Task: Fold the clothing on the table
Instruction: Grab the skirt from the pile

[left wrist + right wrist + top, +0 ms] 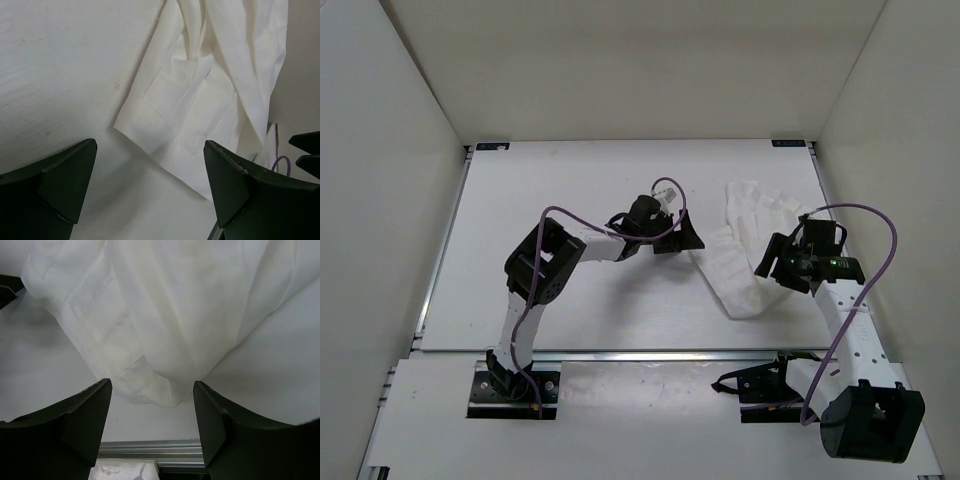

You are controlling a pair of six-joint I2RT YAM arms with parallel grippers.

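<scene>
Item: white clothing (748, 205), one piece, bunched, lying on the right half of the white table (570, 200), well apart from the left edge. Orientation: the long axis runs from the far side toward the near rail, the near end tapering and leaning slightly left. The top view alone gives this whole outline and shows both arms reaching in from either side, each trailing a purple cable (865, 215). It does not resolve fabric detail. The left wrist view supplies that: a flat, stitched, hem-like band ends in a squared corner on the clothing (185, 100), which rests on bare table (60, 60), with loose folds gathered above it. Left gripper (150, 145): jaws spread fully wide, both dark fingers (55, 185) clear of the cloth, nothing held, the banded corner just ahead of the tips. In the top view this left gripper (680, 238) sits just beside the garment's left edge. The right wrist view shows what neither other view does: a rounded fold of the clothing (175, 315) dips toward the gap of the right gripper (152, 385), with a silver rail (150, 445) of the table below it. Right gripper: jaws well apart, fingers (80, 420) on either side of the fold, no pinch visible, and contact with the cloth cannot be told. From above, the right gripper (775, 265) stands over the garment's near right part.
</scene>
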